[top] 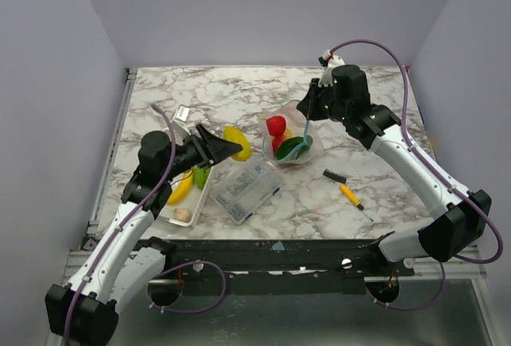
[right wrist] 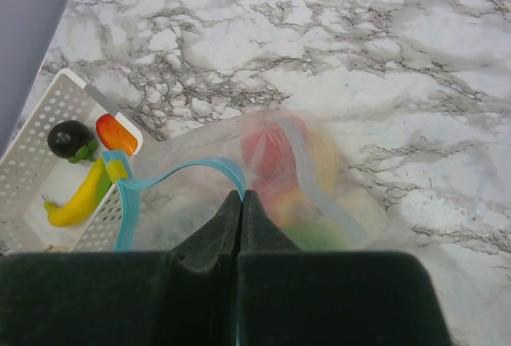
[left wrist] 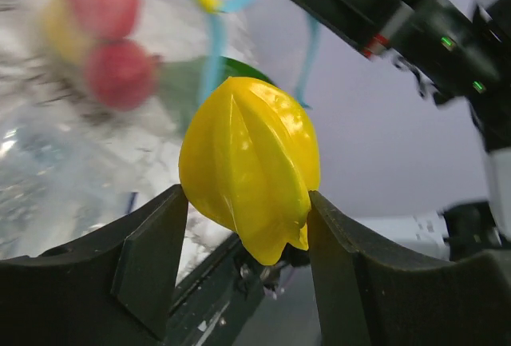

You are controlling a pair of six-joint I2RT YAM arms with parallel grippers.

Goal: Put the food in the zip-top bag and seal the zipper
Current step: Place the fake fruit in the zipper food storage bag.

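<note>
Jaws of the left gripper (left wrist: 246,212) are clamped on a glossy yellow ridged toy fruit (left wrist: 251,154), and the clear floppy zip-top bag (top: 313,145) is near, straight ahead of them. Right gripper (right wrist: 241,196) is pinched tight on the bag's light blue zipper strip (right wrist: 180,172), red apples (top: 276,125) inside just below its tips. Off to its side sits a white perforated tray (right wrist: 32,134) holding a yellow banana (right wrist: 76,200).
</note>
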